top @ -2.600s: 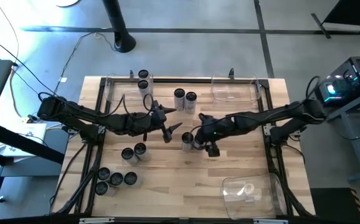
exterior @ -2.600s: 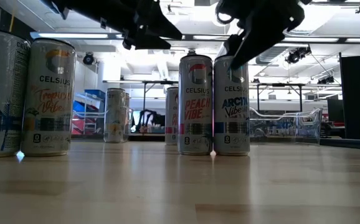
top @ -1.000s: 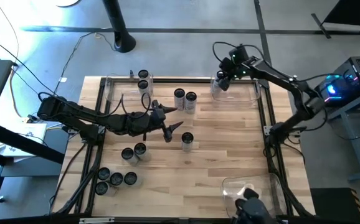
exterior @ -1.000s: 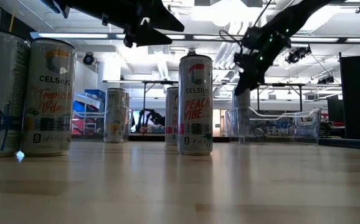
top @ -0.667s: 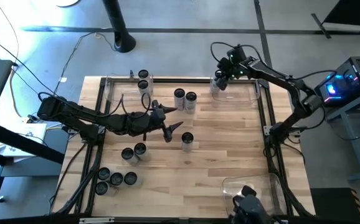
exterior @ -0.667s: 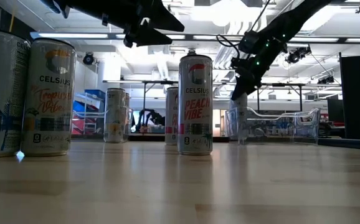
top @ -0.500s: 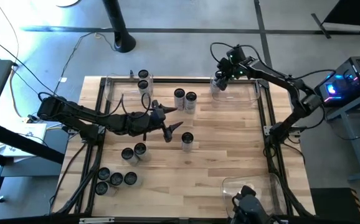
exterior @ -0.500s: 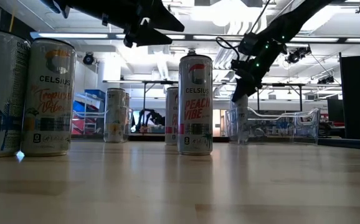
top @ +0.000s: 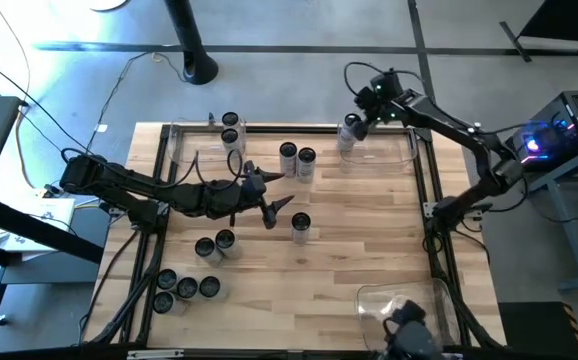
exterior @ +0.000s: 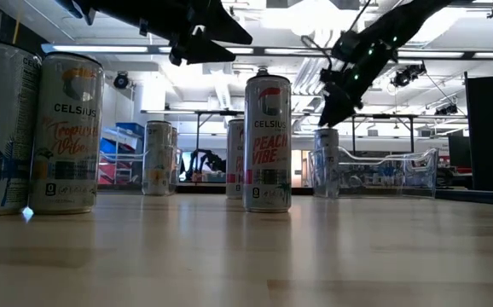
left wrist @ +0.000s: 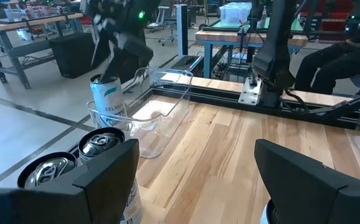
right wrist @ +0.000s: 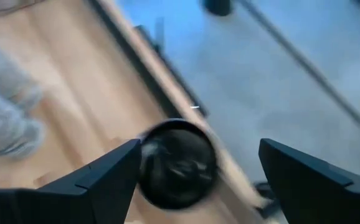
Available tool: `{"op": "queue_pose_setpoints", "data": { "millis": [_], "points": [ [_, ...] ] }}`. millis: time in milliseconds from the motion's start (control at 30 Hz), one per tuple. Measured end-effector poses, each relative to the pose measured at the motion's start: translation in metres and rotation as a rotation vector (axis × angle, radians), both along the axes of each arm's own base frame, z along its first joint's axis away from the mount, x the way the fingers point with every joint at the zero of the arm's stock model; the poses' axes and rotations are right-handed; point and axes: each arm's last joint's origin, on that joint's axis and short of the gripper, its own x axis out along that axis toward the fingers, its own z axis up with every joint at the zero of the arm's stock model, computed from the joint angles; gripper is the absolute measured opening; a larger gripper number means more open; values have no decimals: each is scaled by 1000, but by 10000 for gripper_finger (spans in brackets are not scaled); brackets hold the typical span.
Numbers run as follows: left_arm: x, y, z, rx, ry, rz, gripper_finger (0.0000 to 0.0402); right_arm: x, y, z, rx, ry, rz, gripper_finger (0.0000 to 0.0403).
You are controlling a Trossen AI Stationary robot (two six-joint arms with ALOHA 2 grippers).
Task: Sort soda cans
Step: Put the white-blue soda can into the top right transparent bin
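I read "CELSIUS PEACH VIBE" on the tall pink-and-white can mid-table, "CELSIUS Tropical Vibe" on the white-and-orange can nearby, and "CELSIUS" on the blue-streaked white can.

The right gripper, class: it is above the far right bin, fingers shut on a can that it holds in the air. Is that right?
One thing is wrong: the right gripper holds nothing. Its fingers are open, and the can stands in the far right bin, below the gripper. The low view shows the can standing apart from the gripper; the right wrist view shows the fingers spread wide of it.
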Motion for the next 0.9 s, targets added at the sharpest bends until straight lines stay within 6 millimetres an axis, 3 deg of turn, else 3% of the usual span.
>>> {"op": "queue_pose_setpoints", "data": {
  "millis": [133, 233, 333, 467, 667, 900],
  "points": [
    [0, 0, 0, 0, -1, 0, 314, -14, 17, 27, -93, 8, -77, 321],
    [0, 0, 0, 0, -1, 0, 314, -21, 37, 49, -122, -65, -32, 322],
    [0, 0, 0, -9, -5, 2, 314, -18, 59, 64, -74, -211, 161, 322],
    [0, 0, 0, -17, -4, 1, 314, 0, 89, 71, 0, -343, 538, 323],
    [0, 0, -2, -34, 6, -2, 314, 49, 101, 51, -23, -297, 578, 323],
    [-1, 0, -5, -52, 33, 2, 314, 98, 83, 1, 2, -235, 505, 323]
  ]
}}
